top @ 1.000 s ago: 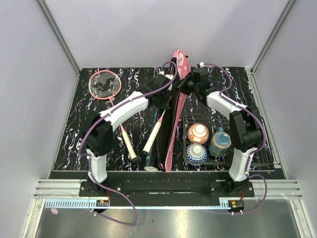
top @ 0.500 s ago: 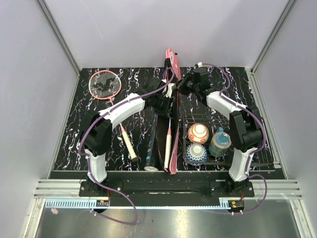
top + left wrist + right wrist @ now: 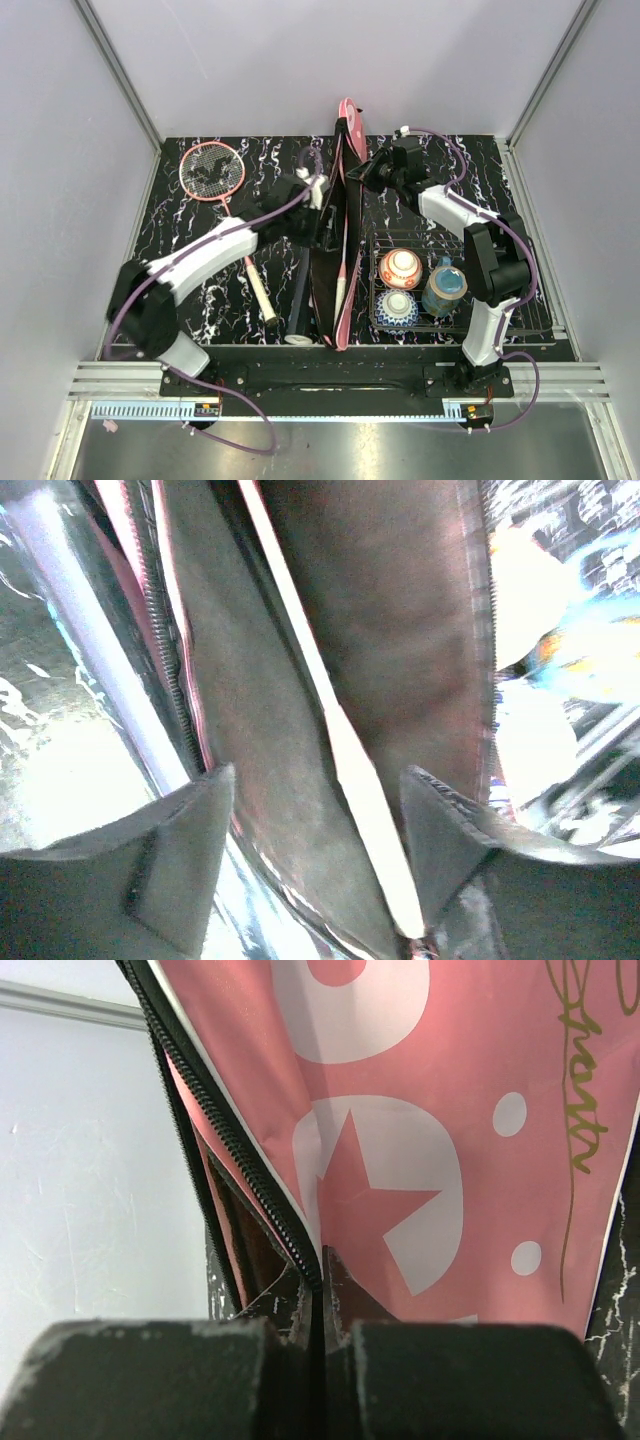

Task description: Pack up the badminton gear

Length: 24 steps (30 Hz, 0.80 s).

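Lengthwise down the middle of the counter [image 3: 535, 210]: pink cover [image 3: 326, 280], unzipped, a white-handled racket [image 3: 350, 770] inside. Pinched tight at its far zipper edge by the right pincer [image 3: 320, 1272]. Above it, left pincer [image 3: 315, 780] spread wide, gripping nothing. Black tube [image 3: 298, 300] just left; second racket [image 3: 212, 170] farther left.

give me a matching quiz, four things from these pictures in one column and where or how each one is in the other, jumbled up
Things
1. pink cover
2. black tube
3. red bowl
4. loose racket

Place or state
a. in the wire basket
b. on the left part of the table, apart from the cover, head toward the back wall
c. unzipped, edge pinched by the right end effector, a second racket's handle inside
d. lying right beside the cover, on its left

Pairs: 1-c, 2-d, 3-a, 4-b
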{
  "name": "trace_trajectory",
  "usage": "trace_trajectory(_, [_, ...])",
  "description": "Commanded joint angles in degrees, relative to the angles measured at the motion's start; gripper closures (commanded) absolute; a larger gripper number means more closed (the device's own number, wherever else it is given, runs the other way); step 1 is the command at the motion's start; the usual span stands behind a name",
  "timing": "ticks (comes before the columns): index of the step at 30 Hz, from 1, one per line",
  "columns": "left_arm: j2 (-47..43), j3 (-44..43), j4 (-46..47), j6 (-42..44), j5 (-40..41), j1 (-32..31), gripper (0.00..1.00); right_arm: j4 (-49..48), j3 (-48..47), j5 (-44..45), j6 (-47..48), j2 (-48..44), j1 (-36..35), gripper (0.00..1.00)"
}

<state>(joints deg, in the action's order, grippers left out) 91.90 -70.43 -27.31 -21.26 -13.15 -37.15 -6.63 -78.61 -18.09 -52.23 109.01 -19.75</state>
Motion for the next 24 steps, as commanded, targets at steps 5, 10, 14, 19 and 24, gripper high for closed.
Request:
trace_trajectory(5, [-17.54,-0.14,5.17,-11.24,5.32,13.48,0.07,3.2,-2.34,0.24,8.63,-4.51,0.41,1.0])
trace_trajectory(10, [-11.86,0.56,2.44,-17.41,1.47,27.99,0.23,5.84,-3.3,1.21,11.09,-5.56,0.33,1.0])
trace_trajectory(14, [0.8,-9.08,-7.38,-11.38,7.3,32.31,0.27,9.26,-4.97,2.53,12.93,-5.74,0.24,1.0])
trace_trajectory(19, [14.95,-19.02,-17.68,-8.72,19.02,32.31,0.31,11.47,-5.15,3.49,14.34,-6.09,-0.03,1.0])
trace_trajectory(24, [18.23,-18.52,-15.42,-10.91,22.72,32.31,0.4,11.73,-4.8,3.32,14.7,-6.0,-0.03,1.0])
